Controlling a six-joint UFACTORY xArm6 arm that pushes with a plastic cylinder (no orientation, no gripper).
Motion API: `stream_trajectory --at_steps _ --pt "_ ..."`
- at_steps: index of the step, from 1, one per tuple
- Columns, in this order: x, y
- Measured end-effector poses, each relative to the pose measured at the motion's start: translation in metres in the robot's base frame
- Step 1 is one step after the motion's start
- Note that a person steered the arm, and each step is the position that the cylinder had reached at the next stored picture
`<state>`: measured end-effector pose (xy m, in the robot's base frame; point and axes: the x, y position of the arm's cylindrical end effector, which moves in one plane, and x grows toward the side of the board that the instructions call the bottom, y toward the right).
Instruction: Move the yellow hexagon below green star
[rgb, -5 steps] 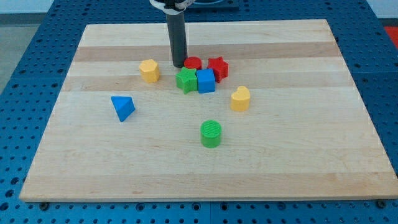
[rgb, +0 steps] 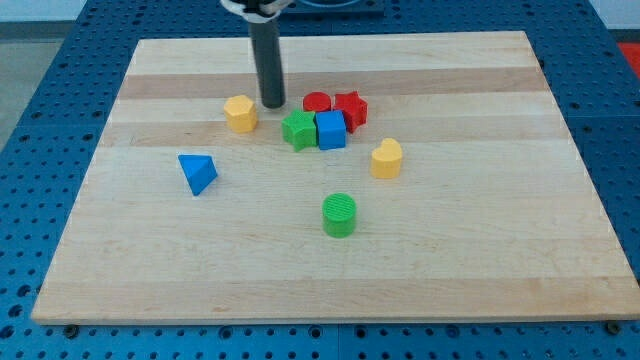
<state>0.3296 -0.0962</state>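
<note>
The yellow hexagon (rgb: 240, 113) lies left of the middle of the wooden board. The green star (rgb: 298, 130) sits to its right, touching a blue cube (rgb: 331, 130). My tip (rgb: 272, 104) stands just right of the hexagon's upper edge and up-left of the green star, with a small gap to each.
A red cylinder (rgb: 316, 102) and a red star (rgb: 350, 107) sit just above the green star and blue cube. A yellow heart (rgb: 387, 159) lies to the right, a green cylinder (rgb: 339, 215) below the middle, a blue triangle (rgb: 198, 172) at the left.
My tip has slid left, away from the red cylinder toward the yellow hexagon. The red cylinder has shifted slightly right; the other blocks have hardly moved.
</note>
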Motion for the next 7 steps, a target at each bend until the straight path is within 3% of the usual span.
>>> stream_trajectory --at_steps 2,7 --pt "0.0 -0.046" --pt "0.089 -0.085"
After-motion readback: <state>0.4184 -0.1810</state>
